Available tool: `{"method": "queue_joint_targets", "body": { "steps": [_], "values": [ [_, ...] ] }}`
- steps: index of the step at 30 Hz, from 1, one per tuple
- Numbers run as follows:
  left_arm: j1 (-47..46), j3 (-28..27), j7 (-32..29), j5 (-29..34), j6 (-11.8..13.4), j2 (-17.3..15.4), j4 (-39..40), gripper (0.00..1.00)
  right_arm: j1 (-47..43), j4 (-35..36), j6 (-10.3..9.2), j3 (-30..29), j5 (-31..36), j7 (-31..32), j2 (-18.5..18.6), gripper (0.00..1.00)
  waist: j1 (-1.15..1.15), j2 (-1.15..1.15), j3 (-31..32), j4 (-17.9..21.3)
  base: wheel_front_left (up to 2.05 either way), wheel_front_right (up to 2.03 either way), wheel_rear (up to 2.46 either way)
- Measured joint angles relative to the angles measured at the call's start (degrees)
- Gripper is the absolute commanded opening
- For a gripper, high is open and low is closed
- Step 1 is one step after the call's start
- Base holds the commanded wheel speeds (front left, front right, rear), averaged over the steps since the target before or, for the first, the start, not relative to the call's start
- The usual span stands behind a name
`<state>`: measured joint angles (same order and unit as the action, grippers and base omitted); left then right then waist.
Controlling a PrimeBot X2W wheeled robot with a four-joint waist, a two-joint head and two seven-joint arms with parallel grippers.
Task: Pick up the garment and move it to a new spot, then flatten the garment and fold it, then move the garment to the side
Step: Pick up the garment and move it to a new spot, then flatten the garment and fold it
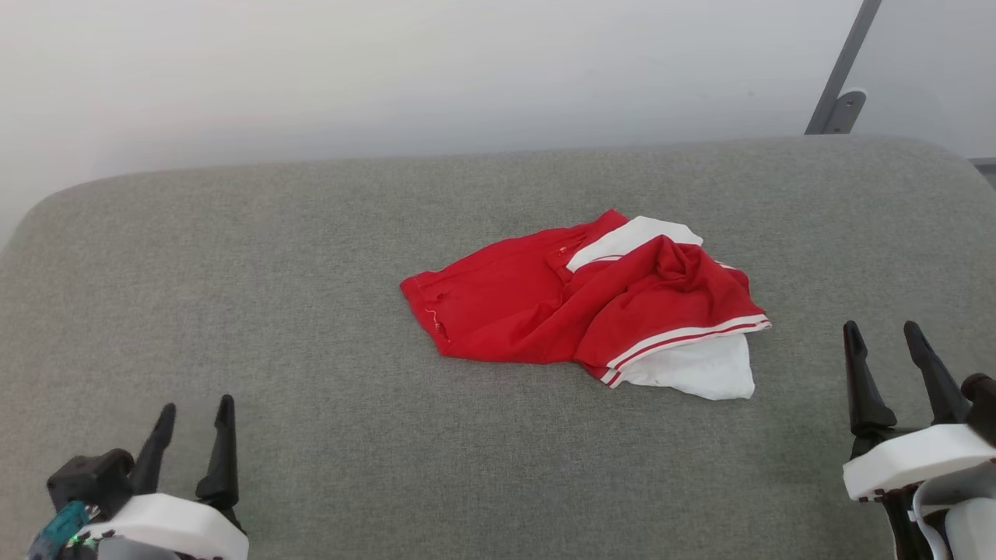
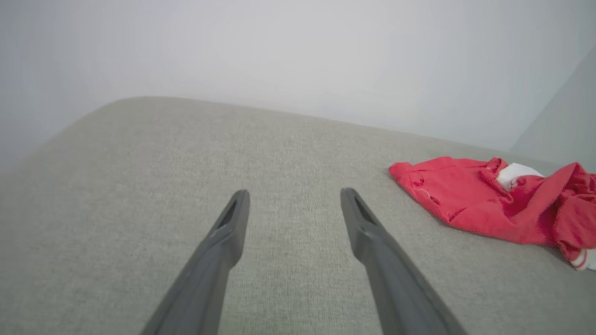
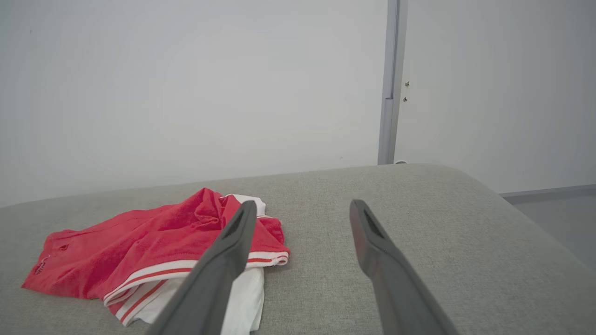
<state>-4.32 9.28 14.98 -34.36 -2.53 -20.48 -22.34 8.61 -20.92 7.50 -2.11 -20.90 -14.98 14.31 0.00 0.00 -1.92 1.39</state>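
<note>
the garment (image 1: 506, 311) is laid crumpled, long axis running left to right, striped hem rightward, its shape hidden by folds; left gripper (image 1: 196, 404) and right gripper (image 1: 882, 327) are held spread.

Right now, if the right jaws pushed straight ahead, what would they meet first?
Likely the bare grey cushion, passing just right of the garment. Depth is unclear, so they might skim over it and reach the wall.

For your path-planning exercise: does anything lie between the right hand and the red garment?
Nothing visible does: bare grey cushion separates the open right hand from the crumpled garment.
</note>
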Motion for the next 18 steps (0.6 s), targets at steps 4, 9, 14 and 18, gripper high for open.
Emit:
{"method": "queue_joint_targets", "body": {
  "steps": [4,9,14,18],
  "values": [
    [3.53,-6.06,0.0,8.65,0.02,2.7,6.28,1.0,-1.02,1.6,0.0,-0.57,0.23,0.0,-0.05,1.0,0.0,0.0,0.47,0.34,0.0,0.0,0.0],
    [7.27,-10.49,0.0,17.02,-0.55,6.35,12.91,1.0,-1.83,3.9,0.0,-1.41,0.35,0.0,-0.62,1.0,0.0,0.0,1.2,0.69,0.0,0.0,0.0],
    [9.57,-12.88,0.0,21.19,-2.29,9.67,13.84,1.0,-2.18,4.85,0.0,-1.45,0.86,0.0,-1.35,1.0,0.0,0.0,1.44,0.73,0.0,0.0,0.0],
    [9.58,-14.27,0.0,22.23,-3.12,10.8,13.26,1.0,-2.27,4.61,0.0,-1.29,0.91,0.01,-1.4,1.0,0.0,0.0,1.55,0.69,0.0,0.0,0.0]
  ]
}}
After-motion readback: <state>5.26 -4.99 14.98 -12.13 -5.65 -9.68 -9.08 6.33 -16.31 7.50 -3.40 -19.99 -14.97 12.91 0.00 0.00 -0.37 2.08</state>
